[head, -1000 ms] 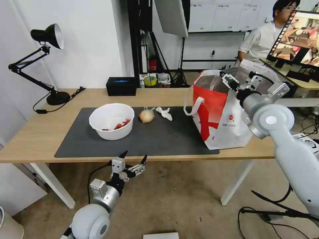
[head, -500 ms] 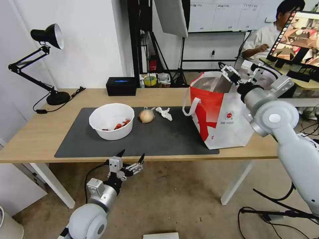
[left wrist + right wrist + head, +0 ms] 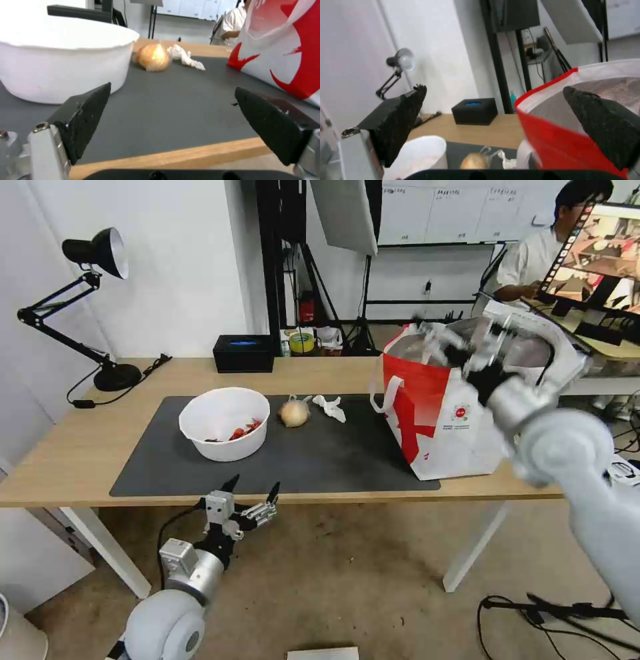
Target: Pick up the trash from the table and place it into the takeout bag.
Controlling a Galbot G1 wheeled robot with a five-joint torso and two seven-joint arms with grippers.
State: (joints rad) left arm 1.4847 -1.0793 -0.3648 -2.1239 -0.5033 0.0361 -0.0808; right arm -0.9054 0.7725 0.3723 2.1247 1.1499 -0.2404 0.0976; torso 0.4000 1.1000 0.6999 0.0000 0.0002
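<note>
Left for you: bowl (image 3: pixel 224 423), onion ball (image 3: pixel 294 413), tissue (image 3: pixel 330 407) on mat.
Right gripper (image 3: pixel 460 343): spread, empty, over bag (image 3: pixel 443 410), 2 o'clock.
Left gripper (image 3: pixel 250 493): spread, 6 o'clock.

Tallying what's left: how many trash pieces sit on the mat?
3: bowl at the left, onion-like ball beside it, tissue nearer the takeout bag, which may hide more.

From my station, the right end effector (image 3: pixel 460 343) was smeared by motion blur above the takeout bag's (image 3: pixel 453 427) mouth, so I couldn't judge anything held there. The bag's interior showed partly above its red wall. In the left wrist view the white bowl (image 3: pixel 63 62) ran off frame, contents unseen.
</note>
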